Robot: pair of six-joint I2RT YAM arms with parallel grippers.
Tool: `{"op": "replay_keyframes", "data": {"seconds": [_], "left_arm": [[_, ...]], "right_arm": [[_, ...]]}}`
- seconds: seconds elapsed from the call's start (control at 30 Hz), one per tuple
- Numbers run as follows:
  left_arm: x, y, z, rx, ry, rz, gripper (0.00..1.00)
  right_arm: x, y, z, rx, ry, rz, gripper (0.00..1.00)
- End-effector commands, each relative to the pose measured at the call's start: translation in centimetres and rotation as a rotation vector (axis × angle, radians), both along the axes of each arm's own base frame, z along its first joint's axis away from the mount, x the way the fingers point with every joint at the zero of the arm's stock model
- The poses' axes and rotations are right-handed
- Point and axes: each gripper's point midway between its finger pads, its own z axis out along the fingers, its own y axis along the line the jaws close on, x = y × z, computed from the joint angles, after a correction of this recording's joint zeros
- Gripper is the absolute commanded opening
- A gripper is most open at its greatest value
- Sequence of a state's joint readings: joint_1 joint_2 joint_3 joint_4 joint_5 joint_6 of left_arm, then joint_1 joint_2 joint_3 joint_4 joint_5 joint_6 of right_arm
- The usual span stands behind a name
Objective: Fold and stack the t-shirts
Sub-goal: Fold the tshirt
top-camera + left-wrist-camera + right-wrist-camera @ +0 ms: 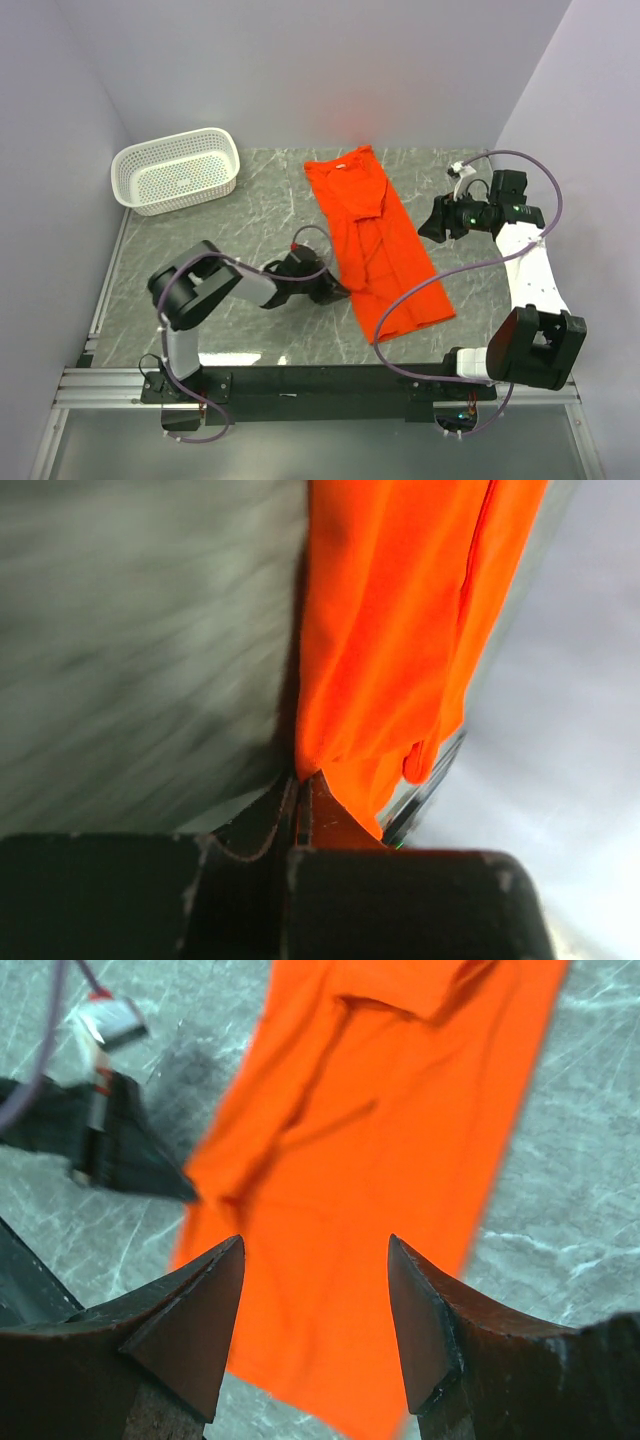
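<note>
While the white basket sits far-left at the back of the table, the L gripper lies low, fingers pinched together on the left edge of the orange-red t-shirt. The shirt lies lengthwise mid-table, folded narrow. R gripper hangs just right of it w/ fingers apart.

Black-and-white arms, purple cables, dark wedge-shaped end effector fingers
</note>
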State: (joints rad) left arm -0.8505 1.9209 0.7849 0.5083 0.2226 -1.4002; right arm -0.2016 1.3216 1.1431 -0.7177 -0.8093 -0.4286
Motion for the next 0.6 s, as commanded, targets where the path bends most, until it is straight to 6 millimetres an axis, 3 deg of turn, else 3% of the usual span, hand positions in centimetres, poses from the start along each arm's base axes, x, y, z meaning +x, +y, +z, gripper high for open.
{"op": "replay_keyframes", "data": {"seconds": [0.0,0.13,0.27,0.4,0.43,0.5,0.53,0.57], "left_arm": [[-5.5,6.8,-6.0,0.241,0.087,-0.165,0.01],[-7.9,10.0,-5.0,0.265,0.085,-0.231,0.04],[-8.7,11.6,-3.7,0.298,0.041,-0.288,0.23],[-9.0,11.6,-1.7,0.289,-0.013,-0.364,0.43],[-8.4,11.1,-0.4,0.271,-0.06,-0.376,0.45],[-8.8,12.2,0.1,0.327,-0.076,-0.399,0.5],[-8.1,12.1,2.1,0.318,-0.142,-0.387,0.52],[-7.7,12.7,2.9,0.346,-0.19,-0.387,0.57]], "right_arm": [[-1.0,0.2,0.0,-0.004,-0.014,0.042,0.66],[-1.5,0.5,-0.7,0.0,0.009,0.075,0.66],[-2.7,1.3,-2.0,-0.008,0.057,0.139,0.66],[-5.0,3.0,-3.9,-0.109,0.033,0.345,0.66],[-5.7,3.9,-4.4,-0.142,0.019,0.414,0.66],[-7.4,4.3,-5.8,-0.238,-0.05,0.558,0.66],[-8.4,5.5,-6.3,-0.268,-0.086,0.655,0.66],[-9.3,5.6,-7.0,-0.301,-0.127,0.706,0.67]]}}
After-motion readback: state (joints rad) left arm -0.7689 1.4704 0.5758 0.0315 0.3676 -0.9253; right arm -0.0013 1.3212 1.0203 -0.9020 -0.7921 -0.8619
